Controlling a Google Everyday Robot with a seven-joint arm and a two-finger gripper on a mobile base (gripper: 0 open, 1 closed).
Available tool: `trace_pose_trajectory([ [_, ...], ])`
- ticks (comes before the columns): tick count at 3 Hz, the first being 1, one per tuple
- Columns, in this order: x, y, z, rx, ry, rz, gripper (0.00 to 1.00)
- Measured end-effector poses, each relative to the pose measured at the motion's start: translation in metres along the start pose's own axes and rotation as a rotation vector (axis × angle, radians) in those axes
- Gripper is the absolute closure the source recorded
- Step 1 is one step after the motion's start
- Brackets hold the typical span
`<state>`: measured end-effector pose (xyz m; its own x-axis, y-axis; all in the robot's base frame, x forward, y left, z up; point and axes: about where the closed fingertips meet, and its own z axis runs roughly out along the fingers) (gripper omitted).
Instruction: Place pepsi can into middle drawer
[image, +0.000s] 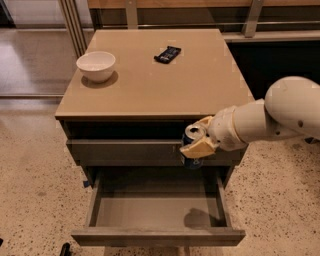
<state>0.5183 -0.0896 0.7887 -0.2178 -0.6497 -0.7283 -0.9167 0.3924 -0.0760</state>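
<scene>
Gripper: two-finger gripper (194, 139) with tan fingers, at the end of a thick white robot arm (270, 120) reaching in from the right; hanging in front of the cabinet's face, just below the edge of the top and above the right part of the pulled-out drawer.
Jaws: clamped on the can, one tan finger (196, 148) across its near side, the other finger (204, 121) behind its rim.
Can: small dark blue pepsi can (192, 162) with a silver top, held in the air with the silver top upward; off the tabletop, in front of the closed drawer front, above the open drawer and not touching it.
Open drawer: wide shallow grey-taupe middle drawer (150, 210) with a plain front, pulled out towards the camera at the bottom of the view; thin side walls, flat grey floor, a dark shadow (197, 218) on the floor's right part, below the can.
Closed front: grey drawer front (125, 150) just under the dark gap beneath the top.
Top: flat tan square cabinet top (165, 90).
Bowl: small round white bowl (96, 65), upright near the top's left edge.
Wrapper: flat dark snack wrapper (167, 54), lying near the back middle of the top, well apart from the bowl.
Ground: speckled beige stone floor (35, 175) around the cabinet.
</scene>
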Motion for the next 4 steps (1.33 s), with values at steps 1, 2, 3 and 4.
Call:
trace_pose_trajectory([
  [1, 0.075, 0.005, 0.076, -0.027, -0.011, 0.002, 1.0],
  [2, 0.075, 0.005, 0.076, -0.027, -0.011, 0.001, 1.0],
  [3, 0.108, 0.017, 0.123, -0.071, -0.01, -0.106, 1.0],
  [4, 0.169, 0.028, 0.201, -0.124, -0.029, -0.151, 1.0],
])
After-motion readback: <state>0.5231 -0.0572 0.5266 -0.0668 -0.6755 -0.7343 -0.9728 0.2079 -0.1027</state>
